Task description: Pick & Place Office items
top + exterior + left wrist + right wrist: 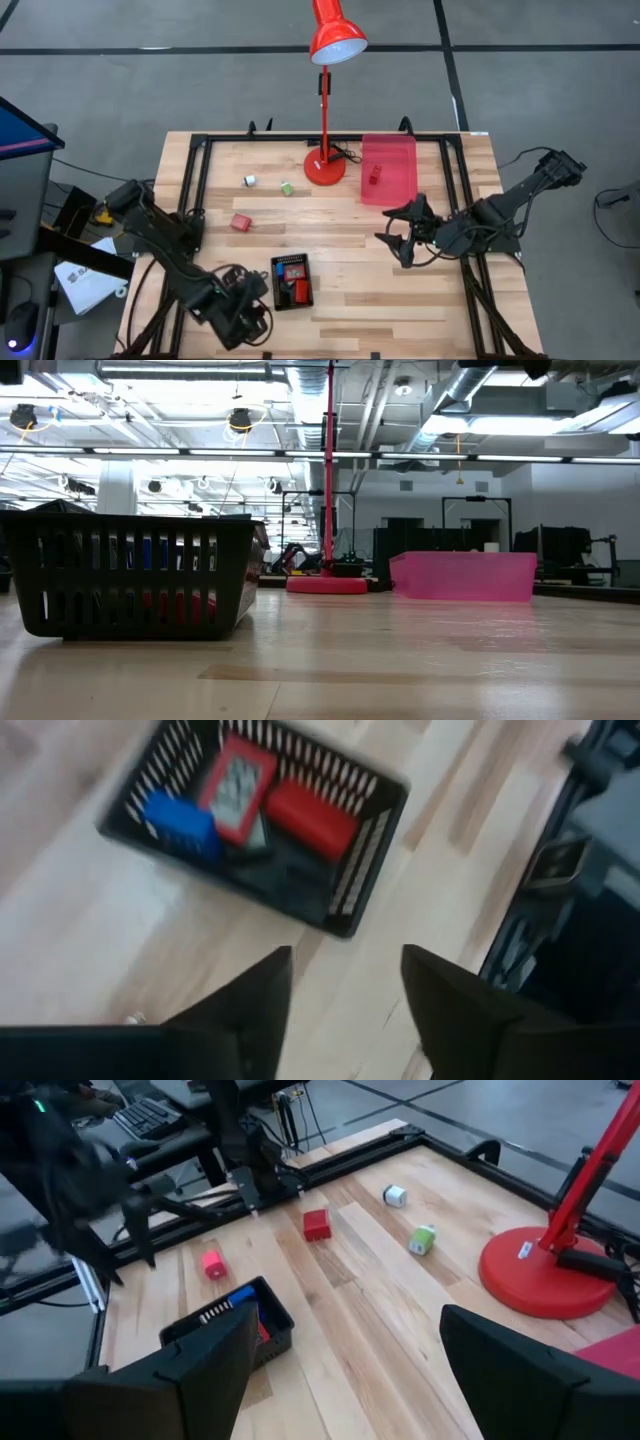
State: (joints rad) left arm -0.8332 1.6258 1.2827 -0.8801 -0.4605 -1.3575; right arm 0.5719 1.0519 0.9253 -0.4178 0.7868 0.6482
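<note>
Black left gripper (345, 985) about half open, empty | I see black basket (352, 890) just ahead | right gripper (345, 1355) wide open, holding nothing, red lamp base (545, 1270) beyond

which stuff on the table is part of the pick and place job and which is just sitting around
Job items:
- red block
- green piece
- white piece
- small red piece in the pink tray
- red and blue pieces in the black basket

Just there:
- red desk lamp
</note>
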